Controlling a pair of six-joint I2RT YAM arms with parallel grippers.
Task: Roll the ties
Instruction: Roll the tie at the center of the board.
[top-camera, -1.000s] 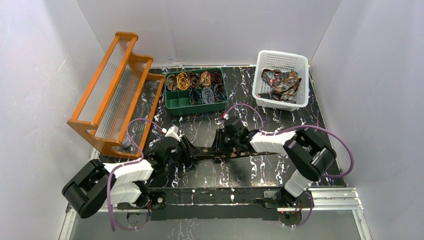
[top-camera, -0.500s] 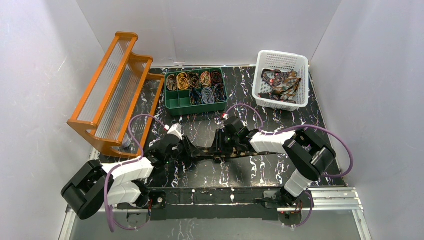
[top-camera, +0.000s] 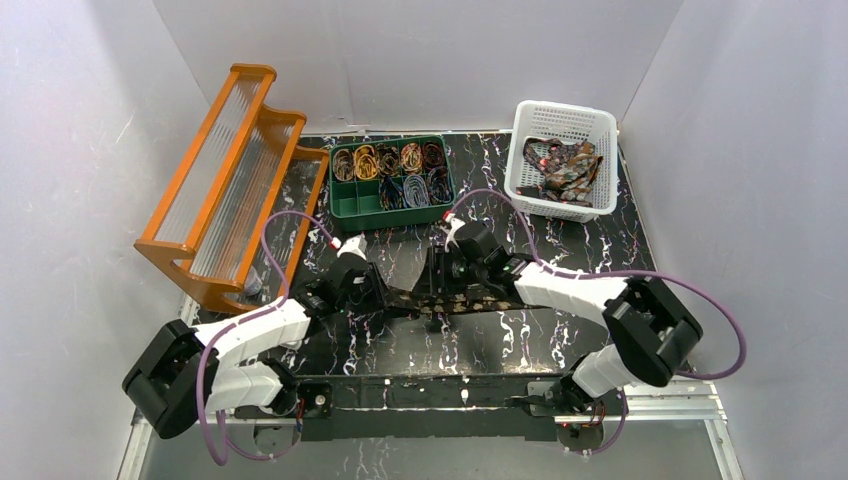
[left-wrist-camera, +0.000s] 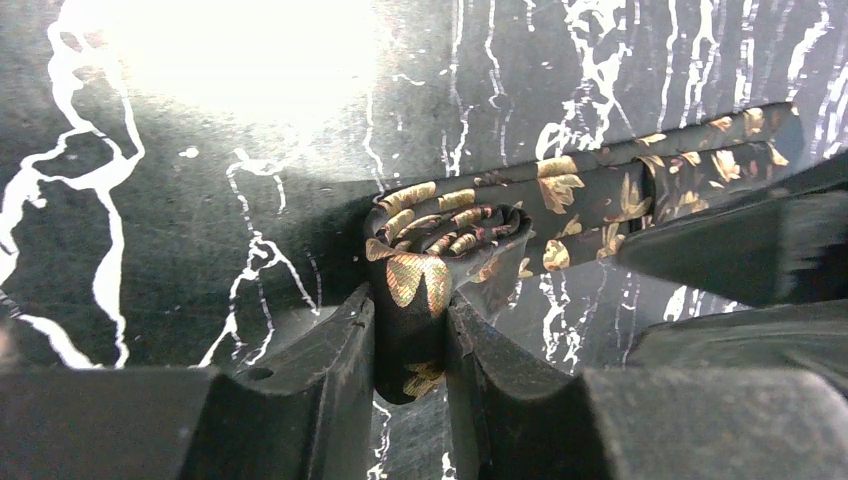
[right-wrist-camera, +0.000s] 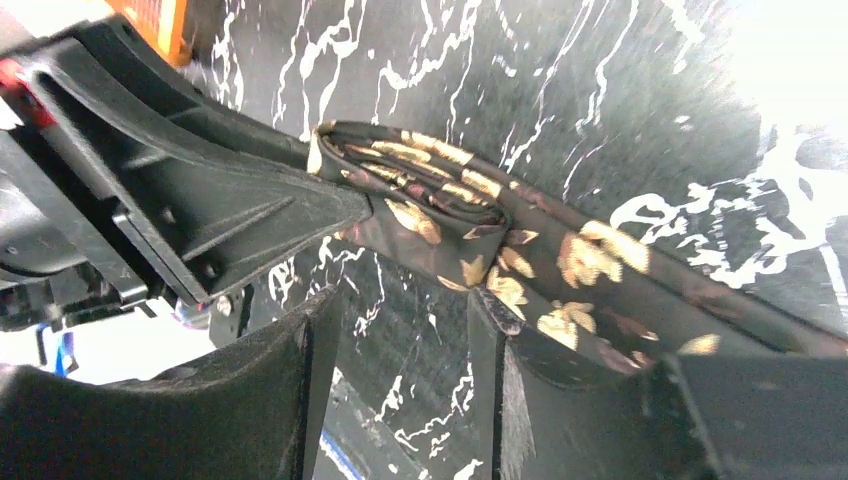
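A dark tie with gold leaf patterns (top-camera: 490, 300) lies stretched across the middle of the black marble table. One end is wound into a small spiral coil (left-wrist-camera: 440, 225). My left gripper (left-wrist-camera: 412, 330) is shut on that coil, and it shows in the top view (top-camera: 378, 292). The limp strip (left-wrist-camera: 640, 185) runs right toward my right gripper (top-camera: 432, 290). In the right wrist view my right gripper (right-wrist-camera: 400, 370) is open. Nothing sits between its jaws, and the tie (right-wrist-camera: 560, 270) lies below the open fingers.
A green divided tray (top-camera: 390, 222) at the back centre holds several coiled ties (top-camera: 400, 160). A white basket (top-camera: 518, 165) at the back right holds loose ties (top-camera: 565, 168). An orange ribbed rack (top-camera: 235, 185) stands at the back left. Purple cables arch over both arms.
Both grippers have moved up, the left one holding the tie. The right arm has risen more.
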